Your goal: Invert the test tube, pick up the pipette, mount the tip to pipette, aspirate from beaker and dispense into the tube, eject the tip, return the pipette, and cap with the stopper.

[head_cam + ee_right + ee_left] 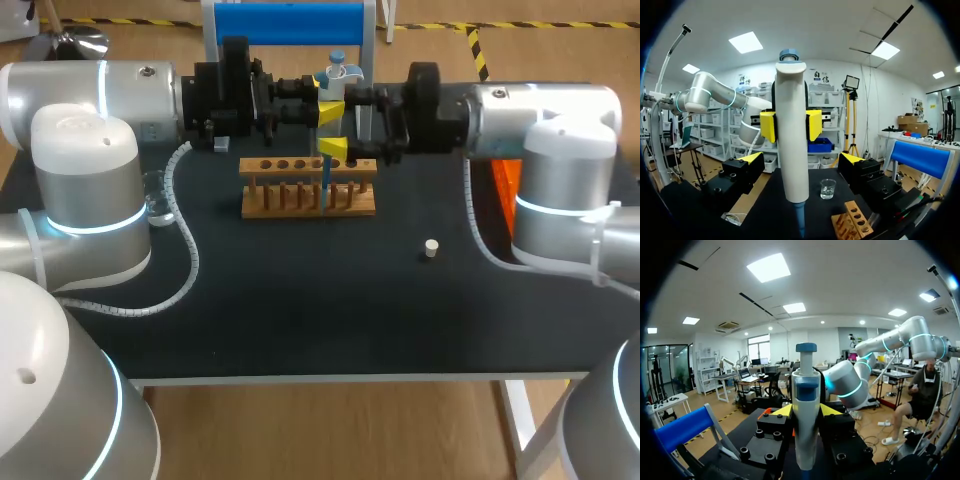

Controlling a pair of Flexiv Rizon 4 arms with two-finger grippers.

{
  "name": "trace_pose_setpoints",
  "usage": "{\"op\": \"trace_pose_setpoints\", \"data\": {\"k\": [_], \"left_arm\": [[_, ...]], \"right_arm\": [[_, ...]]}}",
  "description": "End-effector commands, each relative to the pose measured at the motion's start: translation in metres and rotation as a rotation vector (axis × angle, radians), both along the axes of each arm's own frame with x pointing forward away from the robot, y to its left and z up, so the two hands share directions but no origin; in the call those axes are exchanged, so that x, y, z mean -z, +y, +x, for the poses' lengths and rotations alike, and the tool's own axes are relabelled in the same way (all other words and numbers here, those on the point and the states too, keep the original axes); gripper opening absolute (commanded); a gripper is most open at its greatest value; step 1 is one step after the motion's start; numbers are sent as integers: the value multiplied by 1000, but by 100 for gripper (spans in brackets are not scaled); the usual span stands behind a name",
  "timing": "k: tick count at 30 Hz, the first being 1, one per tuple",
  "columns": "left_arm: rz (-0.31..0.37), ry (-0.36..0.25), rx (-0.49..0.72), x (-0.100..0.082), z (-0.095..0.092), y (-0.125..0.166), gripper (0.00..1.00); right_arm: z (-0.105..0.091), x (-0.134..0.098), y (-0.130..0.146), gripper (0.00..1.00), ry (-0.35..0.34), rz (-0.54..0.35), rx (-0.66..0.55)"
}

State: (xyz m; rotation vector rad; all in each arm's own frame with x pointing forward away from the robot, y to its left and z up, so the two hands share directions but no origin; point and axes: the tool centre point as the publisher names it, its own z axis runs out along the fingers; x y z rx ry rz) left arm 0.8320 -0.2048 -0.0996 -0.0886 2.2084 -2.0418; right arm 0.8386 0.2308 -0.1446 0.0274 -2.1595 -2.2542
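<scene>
Upper centre: left claw [331, 129] clamped on upright pipette [335, 78], blue tip [325, 180] down at rack [300, 200], likely for dispensing. Right claw [802, 159] spread apart, flanking it.

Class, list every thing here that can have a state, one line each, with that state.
left gripper: shut on the pipette
pipette: upright, held
right gripper: open, fingers either side of the pipette, apart from it
beaker: upright, uncovered
stopper: lying loose, capping nothing
rack: standing upright
</scene>
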Motion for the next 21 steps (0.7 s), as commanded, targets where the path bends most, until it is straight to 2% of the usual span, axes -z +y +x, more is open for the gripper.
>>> {"op": "trace_pose_setpoints", "data": {"k": [1, 5, 6, 7, 9, 10, 11, 13, 14, 20, 21], "left_arm": [[-2, -1, -1, 0, 0, -1, 0], [-2, -1, -1, 0, 0, -1, 0], [-2, -1, -1, 0, 0, -1, 0], [-2, -1, -1, 0, 0, -1, 0], [-2, -1, -1, 0, 0, -1, 0], [-2, -1, -1, 0, 0, -1, 0], [-2, -1, -1, 0, 0, -1, 0], [-2, -1, -1, 0, 0, -1, 0], [-2, -1, -1, 0, 0, -1, 0], [-2, -1, -1, 0, 0, -1, 0], [-2, -1, -1, 0, 0, -1, 0]], "right_arm": [[1, 0, 3, 99, 0, 3, 0], [1, -1, 4, 91, 0, 7, 1], [1, -2, 4, 86, 0, 8, 2], [0, -2, 4, 76, -1, 10, 2], [0, -3, 4, 69, -3, 15, 1], [0, -4, 4, 55, -5, 17, 0], [-1, -4, 5, 48, -6, 18, -2], [-1, -5, 5, 46, -7, 20, -5], [-2, -5, 6, 42, -7, 21, -7], [-3, -7, 7, 38, -9, 22, -18], [-3, -7, 7, 27, -10, 22, -20]]}}
